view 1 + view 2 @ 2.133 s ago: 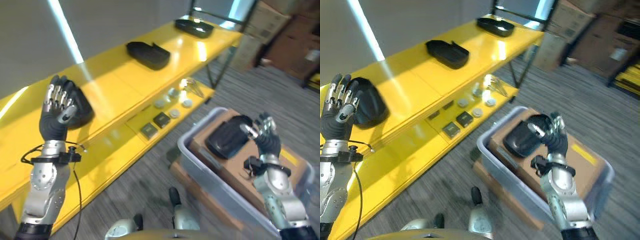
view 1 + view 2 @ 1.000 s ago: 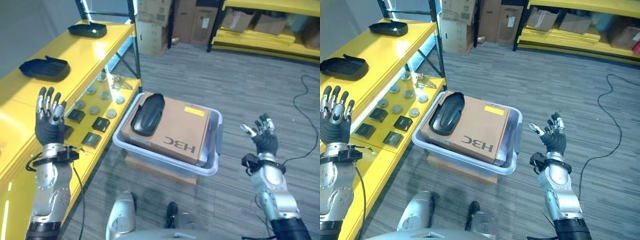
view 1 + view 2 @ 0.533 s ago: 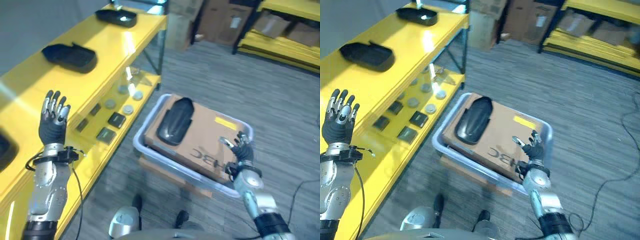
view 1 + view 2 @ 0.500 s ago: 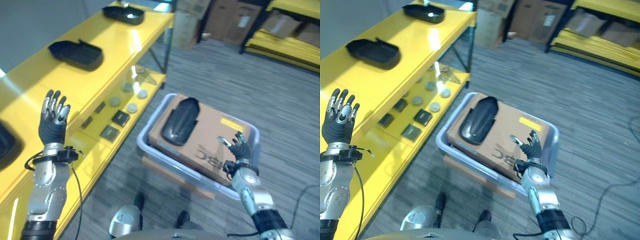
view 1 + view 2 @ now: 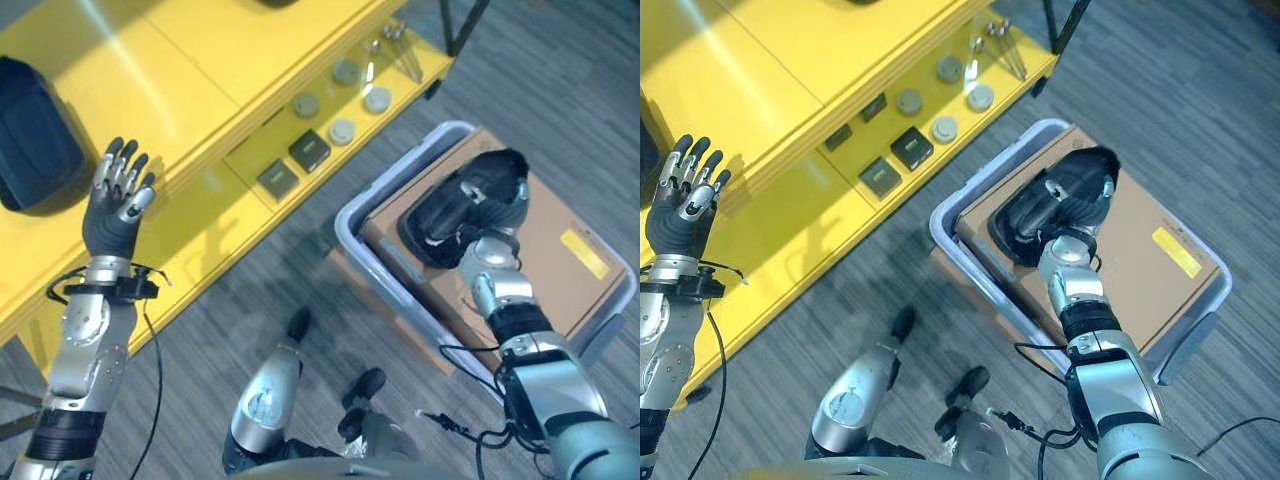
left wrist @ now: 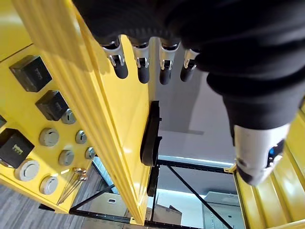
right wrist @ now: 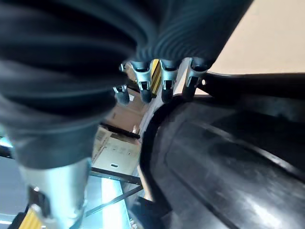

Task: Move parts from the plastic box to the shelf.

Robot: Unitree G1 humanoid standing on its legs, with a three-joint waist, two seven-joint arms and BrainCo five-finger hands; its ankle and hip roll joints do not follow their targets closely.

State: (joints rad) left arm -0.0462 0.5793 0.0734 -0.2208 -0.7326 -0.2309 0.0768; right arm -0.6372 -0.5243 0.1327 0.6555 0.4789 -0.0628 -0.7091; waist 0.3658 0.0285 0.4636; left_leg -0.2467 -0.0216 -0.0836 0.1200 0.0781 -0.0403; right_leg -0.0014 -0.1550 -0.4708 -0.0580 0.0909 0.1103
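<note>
At right of centre, the right hand (image 5: 497, 196) lies over the black part (image 5: 445, 215) on the brown carton (image 5: 560, 270) inside the plastic box (image 5: 372, 200); it is open and not gripping the part. The left hand (image 5: 116, 205), fingers spread wide, is raised beside the yellow shelf (image 5: 130, 75) edge at left.

Nothing readable here, honestly. The cardboard box (image 5: 1145, 262) has a yellow label (image 5: 1178, 251), but any print on it is too small to make out.
</note>
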